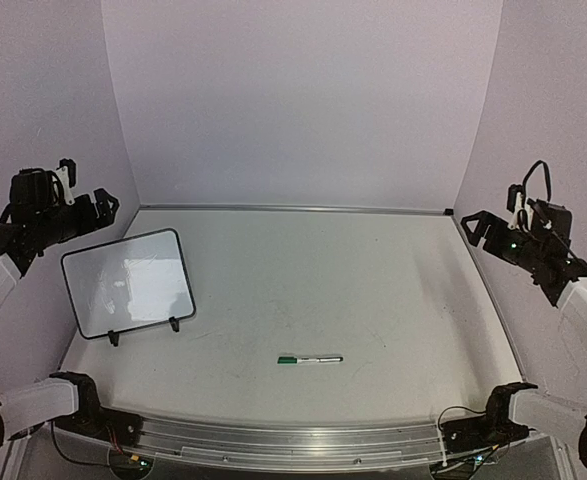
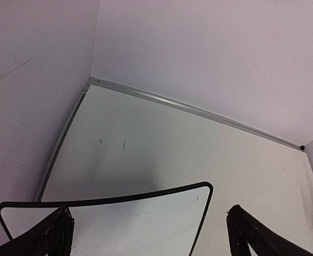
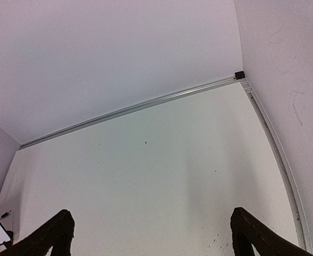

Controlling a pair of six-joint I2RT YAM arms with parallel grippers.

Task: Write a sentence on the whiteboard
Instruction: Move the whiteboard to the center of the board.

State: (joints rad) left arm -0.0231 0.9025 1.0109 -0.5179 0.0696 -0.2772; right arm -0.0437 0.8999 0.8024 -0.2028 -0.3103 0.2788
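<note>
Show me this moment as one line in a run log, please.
whiteboard: propped at left, no writing | marker: lying on table, untouched | jaws: both open, empty

We saw the whiteboard point(image 2: 145, 218) cut off by the left wrist view's bottom edge, and the marker point(image 1: 310, 359) label was too small to read.

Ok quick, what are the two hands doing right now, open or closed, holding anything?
The left hand is open, holding nothing.
The right hand is open, holding nothing.
</note>
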